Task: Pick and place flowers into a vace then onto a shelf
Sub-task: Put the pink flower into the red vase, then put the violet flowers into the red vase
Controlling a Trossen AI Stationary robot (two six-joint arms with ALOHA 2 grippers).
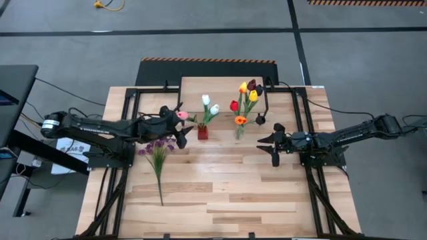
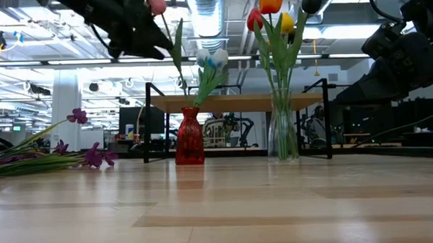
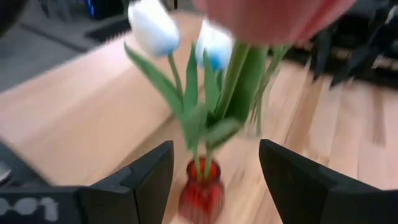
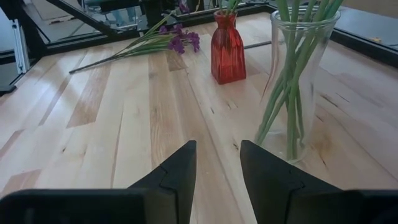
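Tabletop (image 1: pixel 220 200): pale wood planks, smooth, low sheen.
Red vase (image 4: pixel 227 48): ribbed glass, glossy.
Clear vase (image 4: pixel 298 81): transparent glass, smooth, shiny.
Shelf (image 2: pixel 237 101): light wood top, thin black metal legs.
Left gripper (image 3: pixel 214 180): fingers (image 3: pixel 149 180) matt black plastic.

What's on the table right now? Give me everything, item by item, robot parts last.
Small red ribbed glass vase: one, mid-table, just in front of the shelf, holding two white tulips.
Pink tulip: one, above the red vase beside the left claw; its stem angles down toward the vase mouth.
Tall clear glass vase: one, right of the red vase, holding red, orange, yellow and dark maroon tulips.
Purple sprigs with long green stems: one bunch, lying flat on the tabletop at left.
Light wood shelf with black legs: one, behind both vases.
Left claw: open, over the red vase.
Right claw: right of the clear vase, empty.
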